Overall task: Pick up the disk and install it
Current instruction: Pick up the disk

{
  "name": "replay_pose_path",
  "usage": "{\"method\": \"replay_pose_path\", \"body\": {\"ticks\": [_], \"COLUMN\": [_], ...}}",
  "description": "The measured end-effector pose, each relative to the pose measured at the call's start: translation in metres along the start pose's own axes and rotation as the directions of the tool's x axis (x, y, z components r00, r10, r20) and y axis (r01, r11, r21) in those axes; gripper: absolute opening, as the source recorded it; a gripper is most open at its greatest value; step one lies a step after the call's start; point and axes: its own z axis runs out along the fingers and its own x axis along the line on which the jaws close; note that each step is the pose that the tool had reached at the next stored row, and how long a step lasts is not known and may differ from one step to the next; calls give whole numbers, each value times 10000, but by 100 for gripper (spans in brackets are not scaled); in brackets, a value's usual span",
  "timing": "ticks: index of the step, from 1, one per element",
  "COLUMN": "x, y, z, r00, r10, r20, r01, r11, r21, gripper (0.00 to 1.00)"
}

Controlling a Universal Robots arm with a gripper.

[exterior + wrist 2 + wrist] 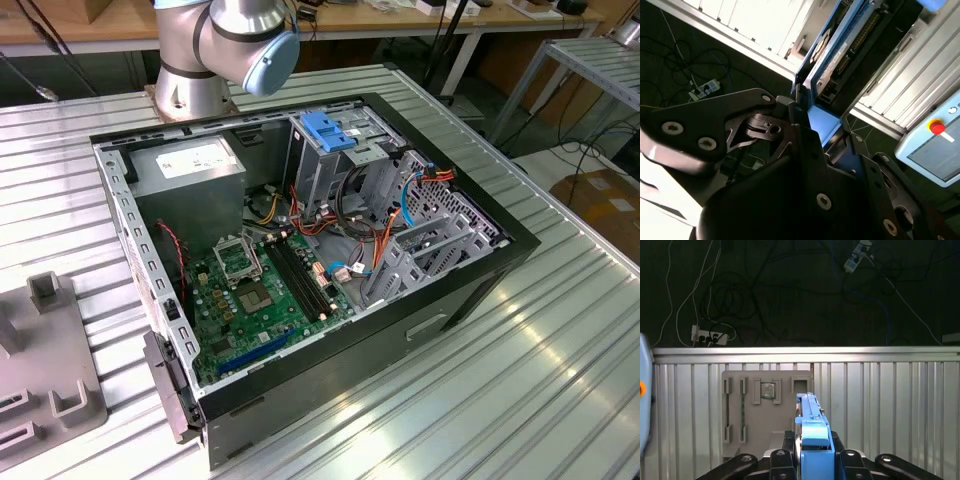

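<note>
Clamping one blue-railed disk (814, 442) edge-on, two fingers (799, 110) pinch its end.

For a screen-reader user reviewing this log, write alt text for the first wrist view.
The gripper clamps the blue-framed disk, seen edge-on, above a ribbed metal table bearing a grey fixture plate. Beyond it, cables and a power strip lie on a dark floor.

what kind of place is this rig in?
Looks like a robotics lab or workshop: an arm mounted on a slatted metal table, an opened desktop PC case on it, and power strips with loose cables on the floor. The claw grips the disk.
</note>
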Motion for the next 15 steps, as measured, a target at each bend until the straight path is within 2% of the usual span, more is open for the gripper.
{"method": "replay_pose_path", "body": {"ticks": [8,15], "x": [0,-2], "y": [-7,-162], "z": [-4,-4], "r00": [10000,10000], "r10": [1,0], "r20": [2,0], "r01": [-1,0], "r11": [10000,10000], "r21": [2,2], "gripper": [37,37]}}
